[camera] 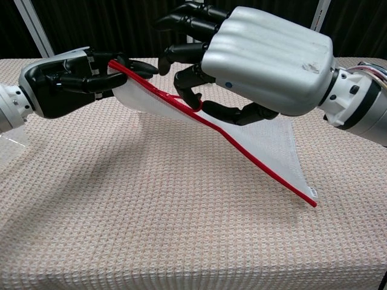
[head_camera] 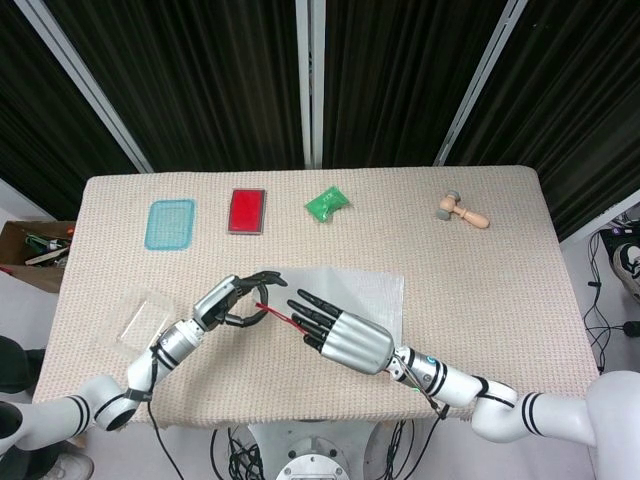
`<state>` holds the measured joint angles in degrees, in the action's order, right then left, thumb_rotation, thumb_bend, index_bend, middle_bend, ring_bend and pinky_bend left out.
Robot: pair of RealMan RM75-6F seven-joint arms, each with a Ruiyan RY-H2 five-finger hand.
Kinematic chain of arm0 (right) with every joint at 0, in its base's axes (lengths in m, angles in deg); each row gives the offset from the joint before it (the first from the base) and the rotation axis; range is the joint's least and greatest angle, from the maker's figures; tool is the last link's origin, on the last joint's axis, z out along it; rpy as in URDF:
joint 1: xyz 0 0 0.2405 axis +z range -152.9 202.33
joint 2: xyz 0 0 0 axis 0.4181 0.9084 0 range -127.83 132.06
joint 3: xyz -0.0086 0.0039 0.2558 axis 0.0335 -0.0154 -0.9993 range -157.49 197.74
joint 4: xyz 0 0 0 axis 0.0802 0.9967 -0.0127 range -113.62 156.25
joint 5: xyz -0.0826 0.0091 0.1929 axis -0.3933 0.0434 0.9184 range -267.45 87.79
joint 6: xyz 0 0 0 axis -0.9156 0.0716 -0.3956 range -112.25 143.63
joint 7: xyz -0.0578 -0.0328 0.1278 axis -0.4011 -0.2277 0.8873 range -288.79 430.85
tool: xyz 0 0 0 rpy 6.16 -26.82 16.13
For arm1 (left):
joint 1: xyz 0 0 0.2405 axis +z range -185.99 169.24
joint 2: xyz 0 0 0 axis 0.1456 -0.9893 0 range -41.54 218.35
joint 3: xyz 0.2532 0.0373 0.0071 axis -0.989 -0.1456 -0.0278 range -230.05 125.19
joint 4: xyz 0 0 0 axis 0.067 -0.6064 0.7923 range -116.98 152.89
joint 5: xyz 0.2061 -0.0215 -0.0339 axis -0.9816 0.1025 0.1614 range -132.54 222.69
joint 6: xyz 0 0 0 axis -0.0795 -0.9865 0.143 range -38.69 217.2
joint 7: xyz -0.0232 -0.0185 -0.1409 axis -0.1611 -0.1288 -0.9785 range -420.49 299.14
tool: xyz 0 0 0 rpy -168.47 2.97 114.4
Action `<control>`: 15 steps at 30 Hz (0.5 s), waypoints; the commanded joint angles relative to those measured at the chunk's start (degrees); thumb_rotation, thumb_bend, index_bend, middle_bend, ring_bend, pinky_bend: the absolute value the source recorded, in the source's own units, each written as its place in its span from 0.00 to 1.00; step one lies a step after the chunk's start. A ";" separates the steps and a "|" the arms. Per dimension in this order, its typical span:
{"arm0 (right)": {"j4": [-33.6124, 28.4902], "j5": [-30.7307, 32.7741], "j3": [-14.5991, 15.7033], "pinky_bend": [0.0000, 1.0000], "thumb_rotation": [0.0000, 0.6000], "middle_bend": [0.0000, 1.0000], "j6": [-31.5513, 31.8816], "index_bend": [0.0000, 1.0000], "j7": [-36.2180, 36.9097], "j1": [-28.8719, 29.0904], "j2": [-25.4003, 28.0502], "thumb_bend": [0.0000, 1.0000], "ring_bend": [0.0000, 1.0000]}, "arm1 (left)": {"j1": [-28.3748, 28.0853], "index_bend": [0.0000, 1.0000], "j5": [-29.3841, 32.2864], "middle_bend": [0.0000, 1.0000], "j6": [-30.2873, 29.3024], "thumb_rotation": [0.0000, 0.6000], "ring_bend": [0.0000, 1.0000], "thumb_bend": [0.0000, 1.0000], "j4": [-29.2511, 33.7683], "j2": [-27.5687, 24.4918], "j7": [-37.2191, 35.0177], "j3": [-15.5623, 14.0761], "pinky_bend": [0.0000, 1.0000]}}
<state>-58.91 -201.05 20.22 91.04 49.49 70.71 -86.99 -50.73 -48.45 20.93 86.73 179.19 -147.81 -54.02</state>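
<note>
A white mesh bag (head_camera: 372,292) (camera: 266,141) with a red zip along its edge lies on the cloth-covered table (head_camera: 480,290), its near-left corner lifted off the surface. My left hand (head_camera: 229,300) (camera: 59,82) pinches that raised corner at the end of the red zip. My right hand (head_camera: 341,336) (camera: 260,60) sits just right of it, above the bag. Its thumb and one finger pinch the small red zip pull (camera: 191,105) while the other fingers are spread. The bag's far corner (camera: 311,198) still rests on the table.
Along the far side of the table lie a blue tray (head_camera: 170,223), a red box (head_camera: 247,211), a green packet (head_camera: 327,203) and a small wooden mallet (head_camera: 462,211). A clear plastic container (head_camera: 138,318) sits left of my left hand. A cardboard box (head_camera: 30,245) stands off the table's left edge.
</note>
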 commanded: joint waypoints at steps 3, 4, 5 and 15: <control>-0.30 -0.36 1.50 0.00 1.00 0.24 1.47 0.82 -0.03 -2.16 0.76 0.48 0.00 | 0.64 0.69 1.41 0.27 0.22 1.00 0.11 0.48 -1.26 -0.12 -1.95 0.70 0.14; -0.25 -0.58 1.97 0.00 1.00 0.24 1.90 0.82 0.00 -2.76 0.87 0.48 0.00 | 0.89 0.69 1.99 0.27 0.45 1.00 0.11 0.48 -1.68 -0.12 -2.10 0.89 0.14; -0.15 -0.76 2.35 0.00 1.00 0.24 2.28 0.82 -0.03 -3.25 0.97 0.48 0.00 | 1.04 0.69 2.29 0.27 0.61 1.00 0.11 0.48 -1.93 -0.14 -2.31 0.98 0.14; 0.94 -1.45 7.53 0.00 1.00 0.24 7.78 0.82 -0.46 -11.32 3.81 0.48 0.00 | 3.04 0.69 6.06 0.27 2.86 1.00 0.11 0.48 -5.61 0.04 -3.10 2.31 0.14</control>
<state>-58.35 -202.34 26.61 97.60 49.21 60.88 -83.88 -47.94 -42.72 23.49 81.43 179.18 -150.73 -51.92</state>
